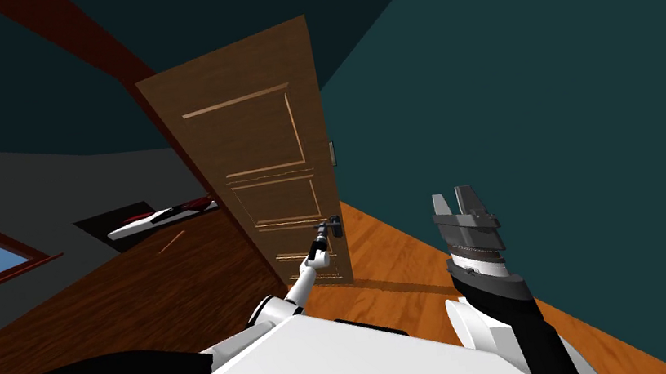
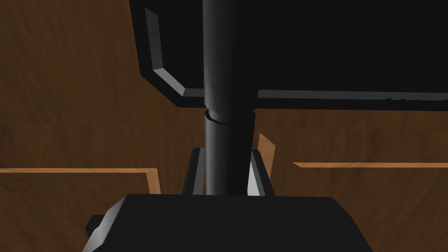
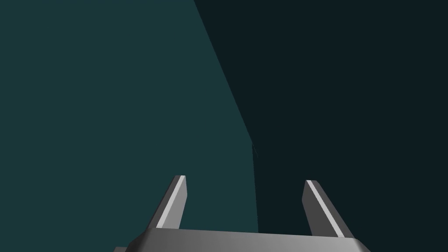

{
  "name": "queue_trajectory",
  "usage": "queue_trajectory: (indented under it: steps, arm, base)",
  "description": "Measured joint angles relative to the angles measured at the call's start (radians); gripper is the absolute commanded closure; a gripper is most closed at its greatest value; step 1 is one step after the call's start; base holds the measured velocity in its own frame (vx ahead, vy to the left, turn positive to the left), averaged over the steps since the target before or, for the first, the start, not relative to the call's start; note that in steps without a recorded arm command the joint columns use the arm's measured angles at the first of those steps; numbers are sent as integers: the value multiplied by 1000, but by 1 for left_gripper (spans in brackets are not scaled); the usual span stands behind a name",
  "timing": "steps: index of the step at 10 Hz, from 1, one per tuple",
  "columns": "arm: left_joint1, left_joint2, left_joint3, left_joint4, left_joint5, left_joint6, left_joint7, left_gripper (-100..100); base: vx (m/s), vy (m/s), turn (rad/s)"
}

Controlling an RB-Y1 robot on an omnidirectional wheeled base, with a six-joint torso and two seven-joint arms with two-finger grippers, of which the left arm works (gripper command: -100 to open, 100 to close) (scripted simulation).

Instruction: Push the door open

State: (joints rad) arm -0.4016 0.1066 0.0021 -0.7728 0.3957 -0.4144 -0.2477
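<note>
- Left gripper (image 2: 225, 153) is clamped on the dark door handle (image 2: 225, 78), fingers pinching the bar from both sides. My guess is that's so it has a solid hold to shove with.
- The brown panelled door (image 1: 262, 166) is straight ahead of that hand, standing partway open.
- Right gripper (image 1: 462, 202) is raised off to the side, well apart from the door, fingers spread, holding nothing.
- Wood floor (image 1: 408, 256) below the hand, teal wall (image 1: 555, 81) just past the handle.

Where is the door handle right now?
In the head view, the dark door handle sits at the brown door's right edge, clamped in the left gripper.
</note>
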Motion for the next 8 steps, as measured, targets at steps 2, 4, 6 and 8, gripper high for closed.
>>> queue_trajectory:
  steps: [2,4,6,8]
  arm:
    - [-5,9,24,19,5,-16,1,100]
    - [-2,11,58,6,10,-3,-17,100]
    - [-2,21,79,10,14,-5,-21,100]
    - [-12,29,97,34,18,-21,-19,100]
  base:
    - [170,-142,83]
    - [175,-130,73]
    - [169,-119,68]
    - [130,-112,60]
